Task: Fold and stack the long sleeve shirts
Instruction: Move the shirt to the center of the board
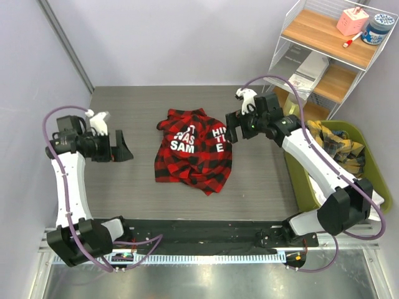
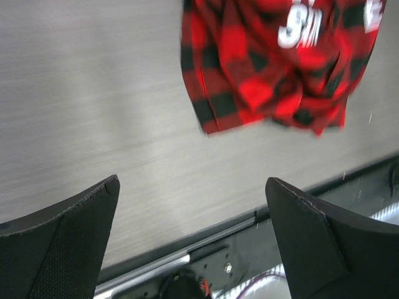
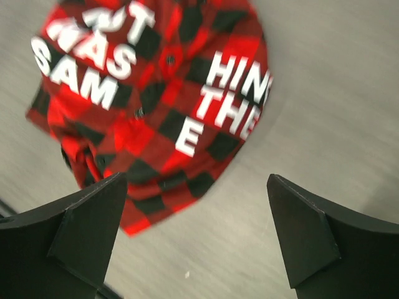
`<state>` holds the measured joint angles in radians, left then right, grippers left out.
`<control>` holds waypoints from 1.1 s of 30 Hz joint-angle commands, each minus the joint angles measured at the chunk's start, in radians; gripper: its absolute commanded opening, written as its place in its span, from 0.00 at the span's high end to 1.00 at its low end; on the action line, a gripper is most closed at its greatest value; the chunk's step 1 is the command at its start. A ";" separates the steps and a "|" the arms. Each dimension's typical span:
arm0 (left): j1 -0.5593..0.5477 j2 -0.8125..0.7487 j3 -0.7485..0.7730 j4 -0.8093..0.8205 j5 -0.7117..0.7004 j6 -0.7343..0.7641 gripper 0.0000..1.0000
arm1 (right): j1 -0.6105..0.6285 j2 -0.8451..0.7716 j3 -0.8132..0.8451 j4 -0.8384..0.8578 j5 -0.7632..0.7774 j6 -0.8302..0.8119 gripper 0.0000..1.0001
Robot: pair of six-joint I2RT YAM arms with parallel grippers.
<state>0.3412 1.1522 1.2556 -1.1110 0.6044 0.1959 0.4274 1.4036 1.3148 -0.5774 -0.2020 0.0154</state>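
The red-and-black checked shirt [image 1: 193, 152] lies crumpled in the middle of the surface [image 1: 124, 106], lettering up, not yet folded. My right tool [image 1: 232, 128] hovers at its 2 o'clock edge with fingers wide apart, holding nothing. My left tool [image 1: 121, 146], also spread, hangs well apart at 9 o'clock, I think to leave room. The green bin [image 1: 352, 126] at 3 o'clock holds another plaid cloth [image 1: 340, 146]

I see my left arm [image 1: 62, 180] elbow-out, left gripper [image 1: 121, 148] gaping; right arm [image 1: 308, 156] reaches inward, right gripper [image 1: 235, 129] splayed, empty.
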 commanded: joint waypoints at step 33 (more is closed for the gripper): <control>-0.398 0.828 0.181 0.436 -0.307 -0.260 1.00 | 0.017 0.491 0.046 -0.081 -0.349 -0.124 0.60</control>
<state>-0.1394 1.9404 1.3083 -0.6411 0.3225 -0.0582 0.4343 1.9614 1.3357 -0.6636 -0.4927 -0.1268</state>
